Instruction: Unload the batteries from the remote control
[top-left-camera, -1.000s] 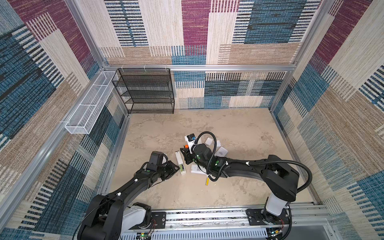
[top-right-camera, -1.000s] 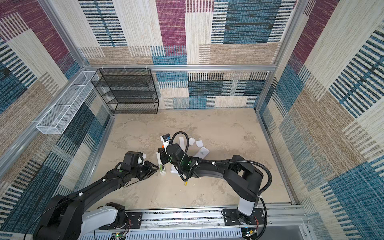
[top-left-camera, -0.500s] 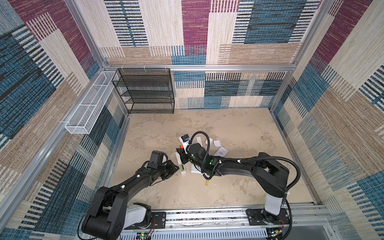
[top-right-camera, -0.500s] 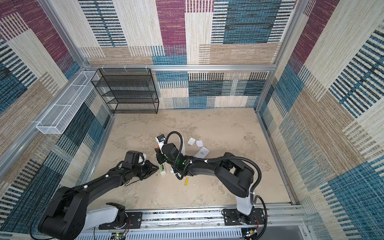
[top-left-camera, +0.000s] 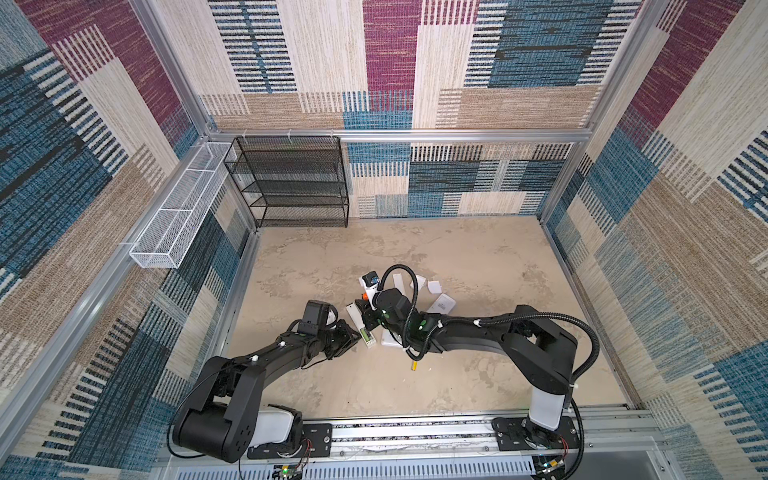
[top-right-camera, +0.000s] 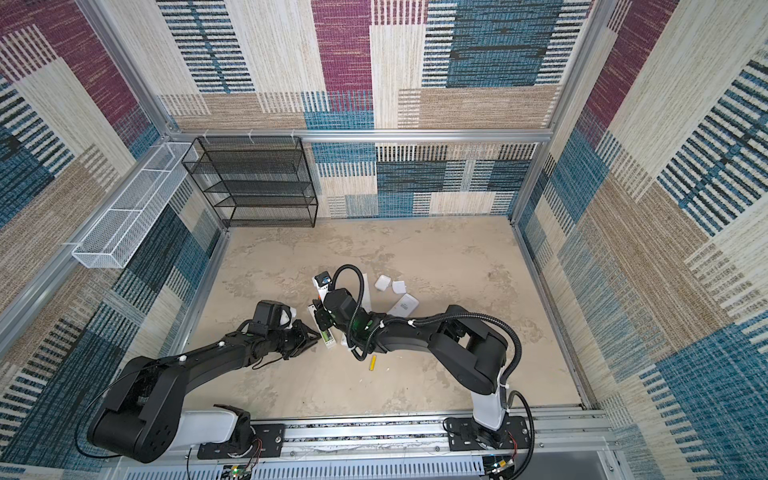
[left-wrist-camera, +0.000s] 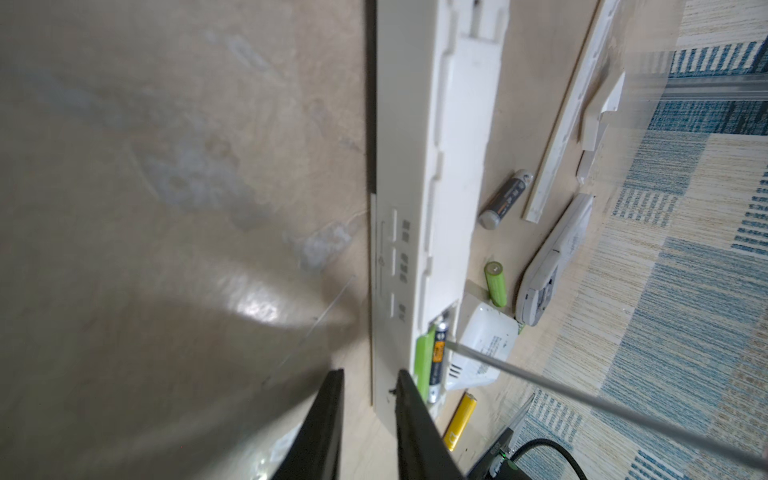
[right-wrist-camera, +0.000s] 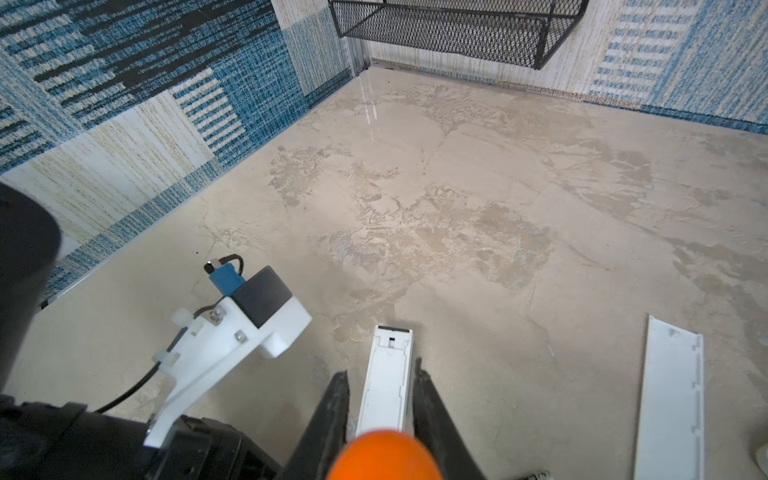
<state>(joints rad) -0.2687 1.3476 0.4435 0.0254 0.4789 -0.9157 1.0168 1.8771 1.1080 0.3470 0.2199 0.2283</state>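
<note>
The long white remote control (left-wrist-camera: 432, 174) (top-left-camera: 354, 312) (right-wrist-camera: 388, 382) lies back up, its compartment uncovered at the near end. A lime green battery (left-wrist-camera: 424, 361) and a black battery (left-wrist-camera: 438, 357) sit in it side by side. My right gripper (right-wrist-camera: 379, 370) (top-left-camera: 368, 320) is shut on the orange-handled screwdriver (right-wrist-camera: 384, 455), whose steel shaft (left-wrist-camera: 582, 399) touches the black cell with its tip. My left gripper (left-wrist-camera: 370, 372) (top-left-camera: 353, 332) is open by a narrow gap over the remote's near corner. Loose on the table lie a yellow battery (left-wrist-camera: 460, 422) (top-left-camera: 414, 365), a green one (left-wrist-camera: 496, 284) and a dark one (left-wrist-camera: 505, 199).
A small white remote (left-wrist-camera: 484, 345) and another white remote (left-wrist-camera: 557, 257) lie beside the long one. A white cover strip (right-wrist-camera: 669, 399) and small white pieces (top-left-camera: 433, 286) lie behind. A black mesh shelf (top-left-camera: 291, 178) stands at the back left, a white wire basket (top-left-camera: 178, 208) on the left wall.
My right gripper has shifted a little to the left with the screwdriver. The left gripper has stayed at the remote's near end.
</note>
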